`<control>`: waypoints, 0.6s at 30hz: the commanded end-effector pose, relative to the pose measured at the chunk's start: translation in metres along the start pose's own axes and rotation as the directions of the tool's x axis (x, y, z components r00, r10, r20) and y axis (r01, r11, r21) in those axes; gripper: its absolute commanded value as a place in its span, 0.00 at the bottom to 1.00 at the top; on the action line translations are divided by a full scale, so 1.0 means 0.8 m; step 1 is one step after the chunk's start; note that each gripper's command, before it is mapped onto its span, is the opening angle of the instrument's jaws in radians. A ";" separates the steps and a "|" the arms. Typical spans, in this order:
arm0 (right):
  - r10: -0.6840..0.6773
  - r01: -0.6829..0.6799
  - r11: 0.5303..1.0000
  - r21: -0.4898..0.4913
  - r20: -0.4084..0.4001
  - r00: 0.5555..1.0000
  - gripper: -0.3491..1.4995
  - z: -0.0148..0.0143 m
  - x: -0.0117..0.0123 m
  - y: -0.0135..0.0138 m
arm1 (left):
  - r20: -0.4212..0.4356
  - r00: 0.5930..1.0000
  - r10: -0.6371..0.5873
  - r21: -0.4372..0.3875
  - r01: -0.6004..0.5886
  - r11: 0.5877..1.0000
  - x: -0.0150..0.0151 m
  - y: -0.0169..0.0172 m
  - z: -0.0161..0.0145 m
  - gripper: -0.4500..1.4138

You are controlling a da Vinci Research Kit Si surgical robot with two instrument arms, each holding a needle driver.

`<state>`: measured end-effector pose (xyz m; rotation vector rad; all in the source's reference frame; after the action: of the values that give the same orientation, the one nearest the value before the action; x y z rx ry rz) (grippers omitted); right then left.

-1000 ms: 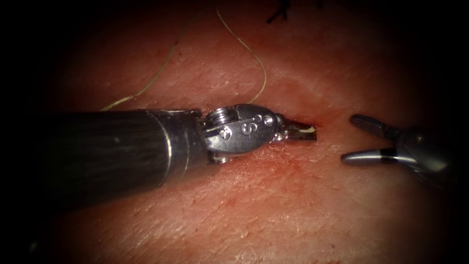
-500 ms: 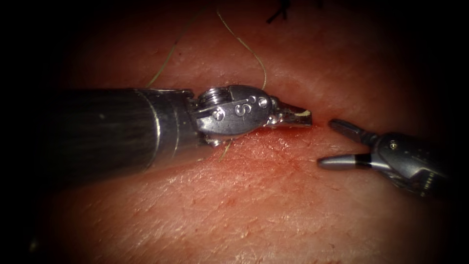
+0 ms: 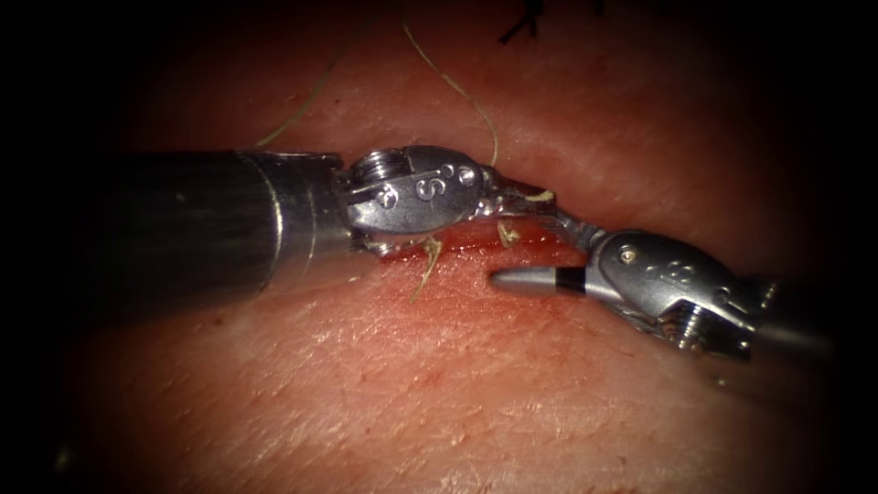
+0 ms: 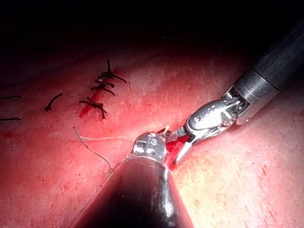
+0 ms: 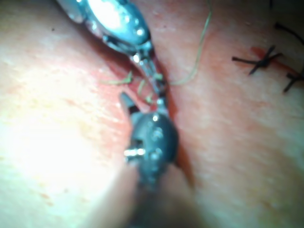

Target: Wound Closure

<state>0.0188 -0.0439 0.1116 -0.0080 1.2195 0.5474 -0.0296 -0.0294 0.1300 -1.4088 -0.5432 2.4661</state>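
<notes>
The left arm's tool point(image 3: 540, 201) lies almost flat across the tissue point(image 3: 457, 384) from the endoscope view's left, its tip over the cut point(image 3: 462, 245). Its jaws are pressed together on a short pale piece that looks like thread point(image 3: 542, 195) (it could be something else, since it is too small to be sure). The right arm's tool point(image 3: 523, 247) comes in from the right with its jaws spread wide and nothing between them. The upper jaw reaches up to touch, or nearly touch, the left tool's tip. The lower jaw lies along the right-hand stretch of the cut, pointing left, just above the tissue. Red fluid point(image 3: 476, 249) wets the cut beneath both tips, and two short pale tufts point(image 3: 426, 265) stand up out of it. A long pale strand point(image 3: 476, 105) curves down from above and passes behind the left tool's wrist. I cannot tell where the needle is. In the left wrist view the right tool point(image 4: 176, 147) shows the same wide spread beside the left tool's tip point(image 4: 164, 135), and dark knotted stitches point(image 4: 102, 88) sit off to the left on a separate, closed cut. The right wrist view shows its own jaws point(image 5: 142, 97) parted at the left tool's tip point(image 5: 156, 80).
</notes>
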 end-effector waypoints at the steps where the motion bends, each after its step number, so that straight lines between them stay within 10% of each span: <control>1: 0.001 -0.001 1.000 -0.004 -0.012 1.000 0.98 0.0013 -0.0003 0.0001 | -0.001 1.000 -0.003 -0.002 0.003 1.000 -0.0003 -0.0007 0.0007 0.00; 18: -0.007 0.007 1.000 -0.024 -0.017 1.000 0.98 0.0047 -0.0007 0.0004 | -0.008 1.000 -0.010 0.002 0.010 1.000 -0.0009 -0.0005 0.0010 0.00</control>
<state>0.0213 -0.0430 0.1130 -0.0360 1.2250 0.5590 -0.0294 -0.0297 0.1307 -1.4097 -0.5465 2.4510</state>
